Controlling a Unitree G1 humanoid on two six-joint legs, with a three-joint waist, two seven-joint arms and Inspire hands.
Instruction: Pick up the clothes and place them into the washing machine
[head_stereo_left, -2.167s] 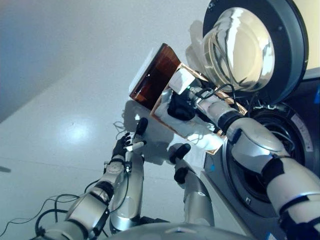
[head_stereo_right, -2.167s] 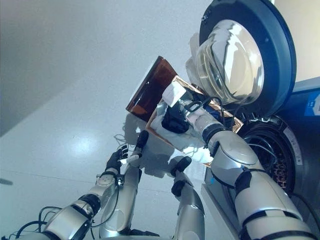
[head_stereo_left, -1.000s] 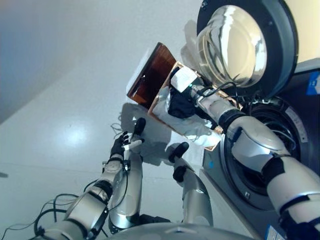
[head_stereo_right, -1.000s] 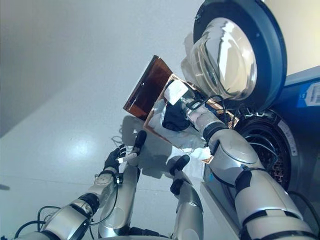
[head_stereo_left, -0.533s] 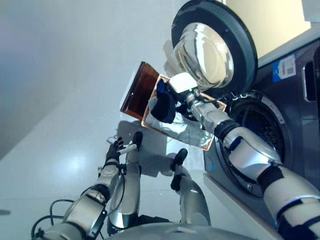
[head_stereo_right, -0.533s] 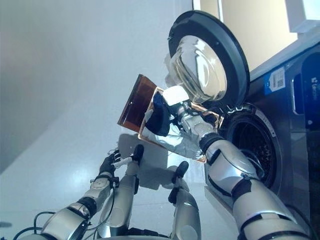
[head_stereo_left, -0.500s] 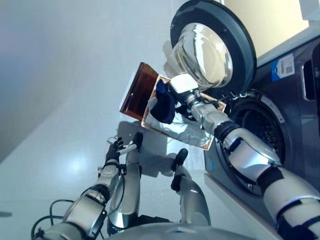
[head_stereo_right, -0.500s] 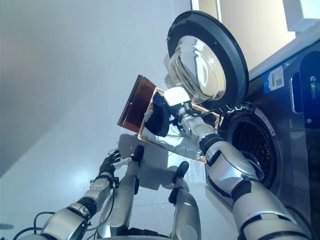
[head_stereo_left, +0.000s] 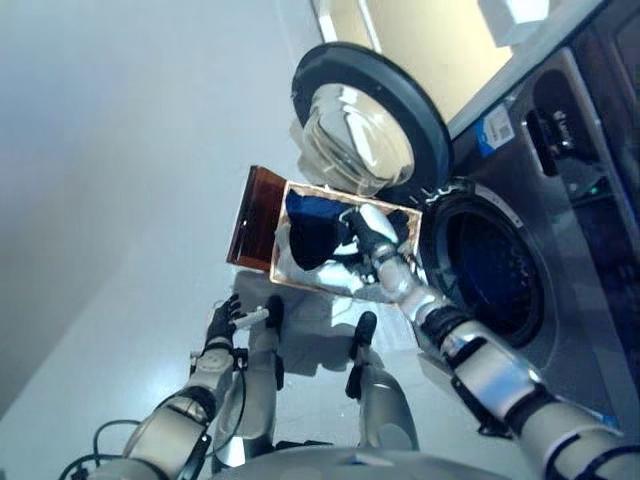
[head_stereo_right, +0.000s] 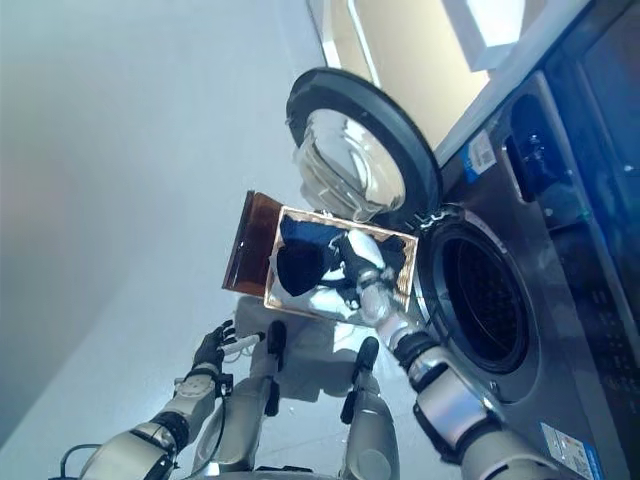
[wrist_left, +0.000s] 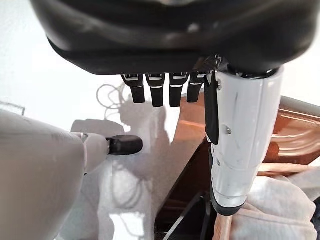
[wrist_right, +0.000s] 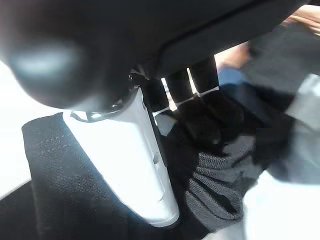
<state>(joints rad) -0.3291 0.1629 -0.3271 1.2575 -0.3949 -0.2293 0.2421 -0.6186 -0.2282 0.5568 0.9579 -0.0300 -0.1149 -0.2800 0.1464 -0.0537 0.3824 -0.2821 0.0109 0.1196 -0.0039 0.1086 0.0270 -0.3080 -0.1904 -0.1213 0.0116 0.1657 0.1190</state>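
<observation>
- The washing machine stands with its round door swung open; its right side is cut off.
- A brown basket beside the drum holds clothes, dark and pale.
- The right robot hand pinches dark cloth.
- The left robot hand is spread over the floor.

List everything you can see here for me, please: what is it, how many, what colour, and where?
washing machine: one, dark grey, on the right, drum open
door: one, dark rim round clear glass, swung open above the basket
basket: one, translucent brown, on the floor beside the machine
dark garments: more than one, dark blue or black, in the basket
pale clothes: number unclear, whitish, in the basket
floor: pale grey, glossy
right hand: dark, white thumb cover, in the basket, fingers curled into a dark garment
left hand: dark, low, open, empty
</observation>
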